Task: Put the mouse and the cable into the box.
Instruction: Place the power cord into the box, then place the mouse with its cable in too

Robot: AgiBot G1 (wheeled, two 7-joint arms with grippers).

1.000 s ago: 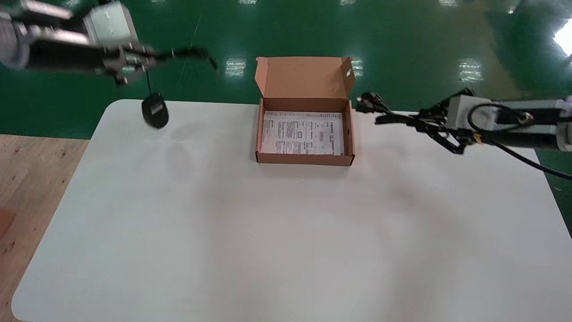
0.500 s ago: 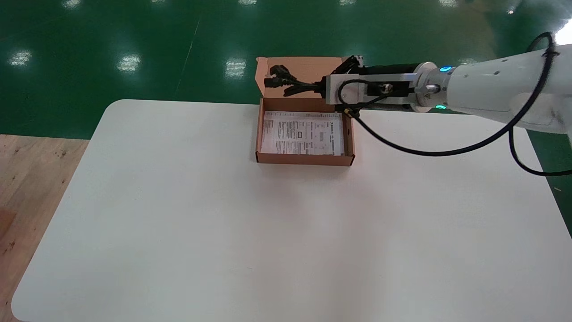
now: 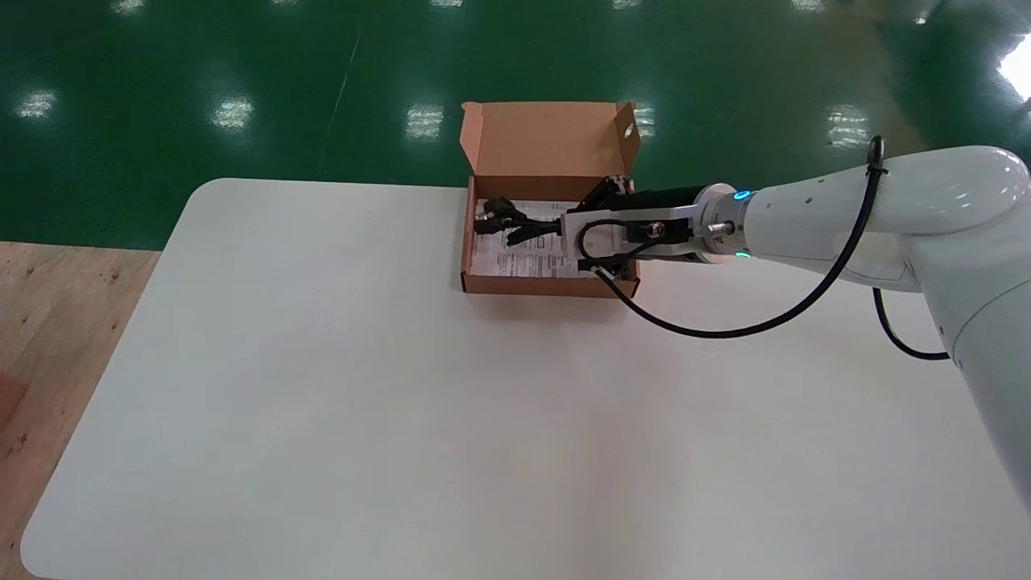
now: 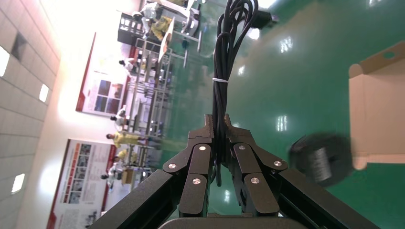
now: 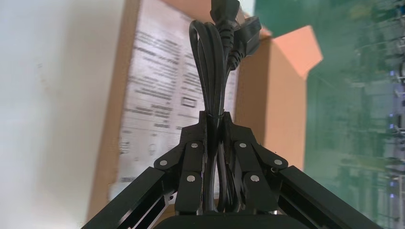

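My right gripper (image 5: pixel 216 118) clamps the cable (image 3: pixel 503 219) low over the box (image 3: pixel 548 287), upper centre of head view — bundle pointing leftward across it. Left gripper (image 4: pixel 218 125), farther off, pinches the cord (image 4: pixel 223 57) of the mouse (image 4: pixel 321 158).

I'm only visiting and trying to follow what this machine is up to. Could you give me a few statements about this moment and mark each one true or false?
1. The right claw grips a bundled black cable over the open brown cardboard box. True.
2. The box's lid is folded shut. False: it stands upright at the far side.
3. A printed paper sheet lies on the box's bottom. True.
4. The black mouse lies inside the box. False: the left wrist view shows it outside, beside a box flap, while the left claw is closed on a tied black cord.
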